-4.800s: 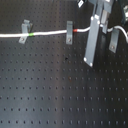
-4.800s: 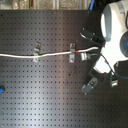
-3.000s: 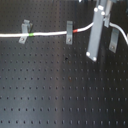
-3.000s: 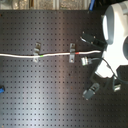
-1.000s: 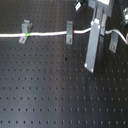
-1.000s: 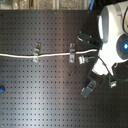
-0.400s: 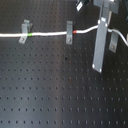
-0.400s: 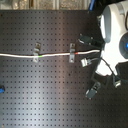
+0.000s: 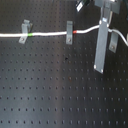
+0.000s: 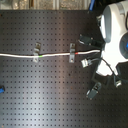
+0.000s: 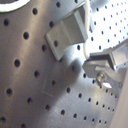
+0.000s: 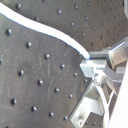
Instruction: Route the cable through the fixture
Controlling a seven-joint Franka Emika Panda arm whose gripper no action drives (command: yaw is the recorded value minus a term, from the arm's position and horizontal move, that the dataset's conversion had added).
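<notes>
White rope-like cable (image 9: 50, 35) lies across the black perforated worktop (image 9: 50, 90), running from the first exterior view's left edge toward the arm at the first exterior view's right. Its short green band (image 9: 32, 35) sits just beside a bent-topped grey bracket (image 9: 24, 30), and its short red band (image 9: 75, 32) sits just beside a small upright grey metal clip (image 9: 69, 31); the cord appears to pass through both. In the second exterior view the same cord (image 10: 20, 55) crosses from the left edge past the two clips (image 10: 72, 52) and ends under the white robot body (image 10: 114, 30). A second upright grey tab, the fixture (image 9: 114, 42), stands at the first exterior view's right with the cord curving by it, partly hidden behind a long grey finger of the gripper (image 9: 101, 50). In the second wrist view the cord (image 12: 45, 27) runs through the grey gripper (image 12: 97, 62), which seems closed on the cable partway along, though the blur makes this uncertain. The arm is cut off at the top of the first exterior view.
</notes>
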